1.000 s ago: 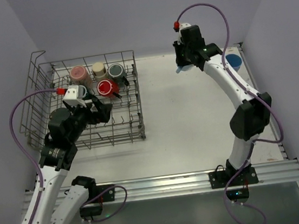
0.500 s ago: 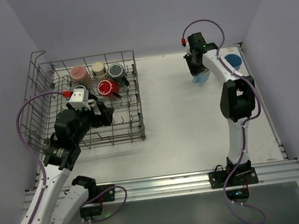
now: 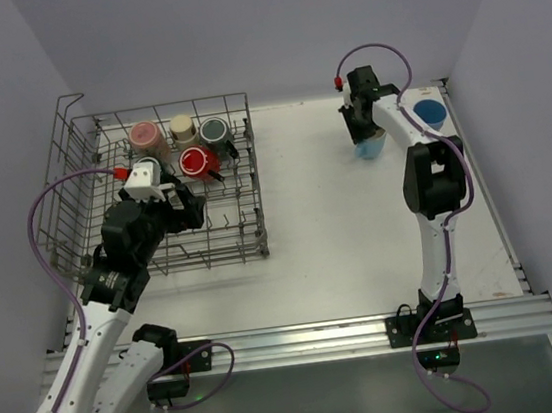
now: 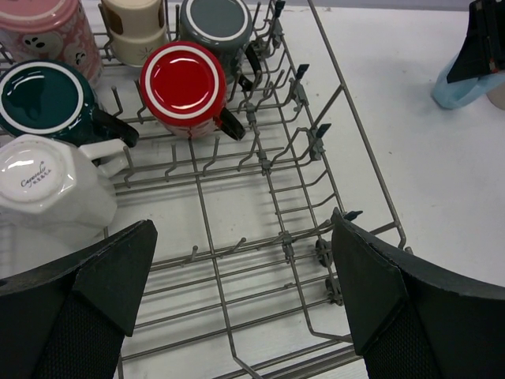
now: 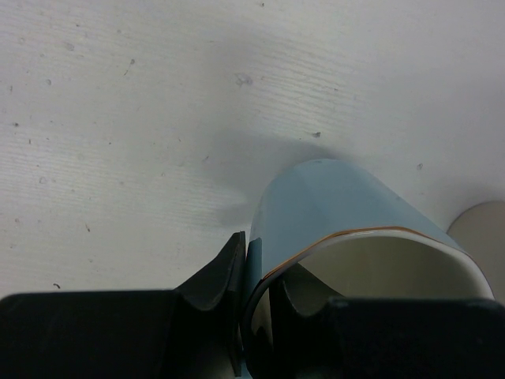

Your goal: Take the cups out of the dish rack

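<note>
Right end effector (image 5: pixel 256 276), pinching the light blue cup (image 5: pixel 331 205) by its rim, has been lowered toward the desk (image 3: pixel 338 219); release seems due. Left end effector (image 4: pixel 245 268) is held open.

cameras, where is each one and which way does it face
Top external: above, behind the arms, looking down; both show.
Left wrist: over the dish rack, facing down; open left gripper frames it.
Right wrist: facing the table; right gripper grips the light blue cup.
Top and left wrist share the red cup.
</note>
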Available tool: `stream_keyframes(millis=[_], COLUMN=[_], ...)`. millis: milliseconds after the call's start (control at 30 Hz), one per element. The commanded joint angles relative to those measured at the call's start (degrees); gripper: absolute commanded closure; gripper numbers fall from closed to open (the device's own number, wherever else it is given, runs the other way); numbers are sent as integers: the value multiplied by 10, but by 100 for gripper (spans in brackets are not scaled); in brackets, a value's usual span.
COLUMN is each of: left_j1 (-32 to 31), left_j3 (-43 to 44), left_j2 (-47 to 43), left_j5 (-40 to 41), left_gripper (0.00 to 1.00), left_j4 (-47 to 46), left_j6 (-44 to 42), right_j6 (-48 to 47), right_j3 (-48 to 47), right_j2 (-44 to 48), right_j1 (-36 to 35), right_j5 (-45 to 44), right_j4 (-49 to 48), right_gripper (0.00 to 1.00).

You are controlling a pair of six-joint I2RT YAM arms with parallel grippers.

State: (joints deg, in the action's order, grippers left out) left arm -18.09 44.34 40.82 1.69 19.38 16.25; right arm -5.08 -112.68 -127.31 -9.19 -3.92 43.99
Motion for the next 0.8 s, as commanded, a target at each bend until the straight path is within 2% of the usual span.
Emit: stream_keyframes(millis=[0, 233, 300, 400, 567, 600, 700, 733, 767], left_j1=[0, 0, 0, 0, 0, 0, 0, 0, 1], left_j3=[4, 10, 14, 28, 42, 45, 58, 67, 72], left_j2=[7, 12, 19, 35, 51, 51, 57, 59, 65], left_j5=[17, 46, 59, 88, 137, 148, 176, 187, 197], left_gripper=[0, 0, 0, 0, 0, 0, 0, 0, 0], left_j4=[-20, -14, -10, 7, 28, 30, 43, 44, 46], left_j6=[-14, -12, -11, -6, 9, 11, 26, 30, 33], right_j6=[-15, -12, -12, -3, 8, 15, 34, 39, 44], right_j3=[-30, -14, -10, -5, -9, -10, -3, 0, 3], right_j2=[8, 11, 21, 35, 54, 58, 96, 121, 133], right_j1=[5, 14, 15, 15, 17, 18, 17, 17, 16], right_j5=[6, -2, 1, 0, 7, 13, 36, 36, 40], right_j4=[-32, -35, -35, -40, -42, -42, -56, -59, -66], right_gripper=[95, 94, 84, 63, 47, 38, 26, 17, 13])
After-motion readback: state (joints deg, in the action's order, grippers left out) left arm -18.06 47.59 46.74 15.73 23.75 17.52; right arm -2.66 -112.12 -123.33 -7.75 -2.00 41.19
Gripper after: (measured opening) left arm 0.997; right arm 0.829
